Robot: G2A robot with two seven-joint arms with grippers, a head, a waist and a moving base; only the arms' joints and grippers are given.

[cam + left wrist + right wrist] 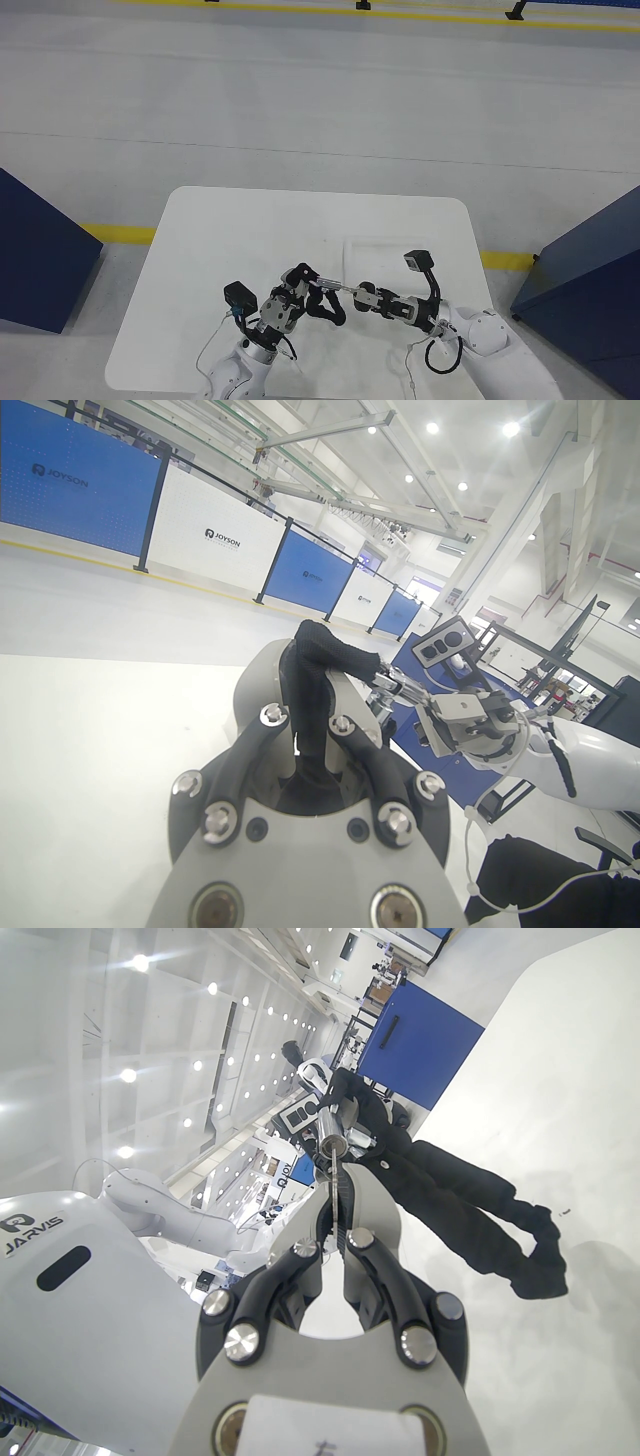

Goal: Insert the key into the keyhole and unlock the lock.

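Pinches key (pixel 333 1163) in right gripper (pixel 337 1183), clamps lock (pixel 330 1125) in left gripper (pixel 305 670) — counter's (pixel 250 230) 6 o'clock — blue panels (pixel 35 255) at 3, 9.

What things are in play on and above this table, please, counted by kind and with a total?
Grippers: 2, the left gripper shut on the lock and the right gripper shut on the key
Keys: 1, the key
Locks: 1, the lock with its black sleeved cable
Tables: 1, the white table
Total: 5
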